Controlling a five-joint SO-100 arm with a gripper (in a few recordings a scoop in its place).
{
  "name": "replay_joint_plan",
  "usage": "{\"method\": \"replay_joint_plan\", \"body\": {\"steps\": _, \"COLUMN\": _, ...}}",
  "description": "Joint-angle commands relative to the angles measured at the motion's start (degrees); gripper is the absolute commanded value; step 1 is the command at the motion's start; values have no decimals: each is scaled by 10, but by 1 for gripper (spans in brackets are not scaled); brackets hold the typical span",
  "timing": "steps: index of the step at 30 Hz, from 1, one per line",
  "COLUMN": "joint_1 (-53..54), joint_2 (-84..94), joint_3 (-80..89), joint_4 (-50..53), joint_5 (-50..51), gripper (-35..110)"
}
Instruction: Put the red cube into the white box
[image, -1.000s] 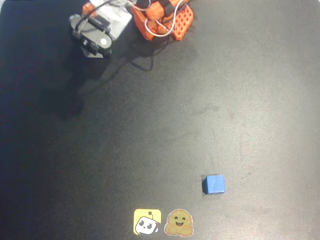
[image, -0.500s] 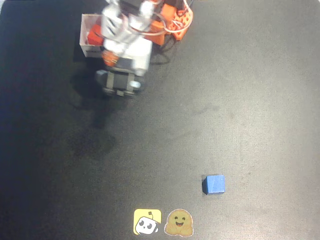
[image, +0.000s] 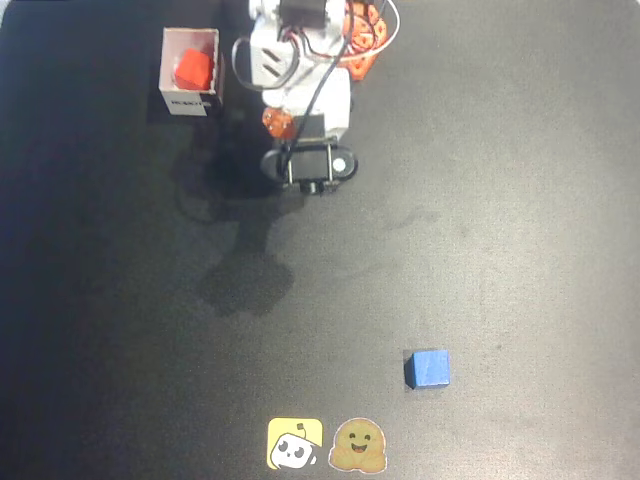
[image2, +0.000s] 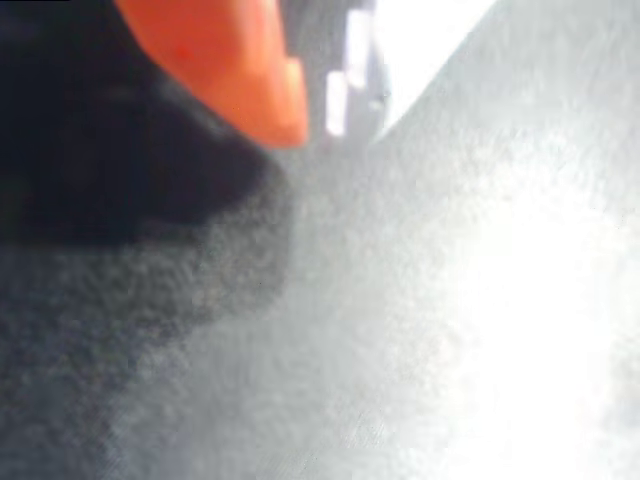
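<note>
In the overhead view, the red cube (image: 193, 68) sits inside the white box (image: 168, 72) at the upper left. To its right, the gripper (image: 310, 170) hangs over the black table (image: 520, 200); I cannot tell how its fingers stand. A blue cube (image: 430, 367) lies at the lower right.

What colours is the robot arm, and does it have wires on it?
In the overhead view the arm mixes white and orange parts, with a perforated orange base at the top. A black cable and thin white wires loop over it. Its tip carries a black block. In the wrist view an orange finger shows beside a pale part.
</note>
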Motion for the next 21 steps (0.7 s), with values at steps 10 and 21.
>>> {"method": "replay_joint_plan", "body": {"steps": 10, "joint_1": -43, "joint_2": 214, "joint_3": 134, "joint_4": 26, "joint_5": -3, "gripper": 0}}
{"method": "replay_joint_plan", "body": {"steps": 21, "joint_1": -54, "joint_2": 288, "joint_3": 211, "joint_4": 5, "joint_5": -9, "gripper": 0}}
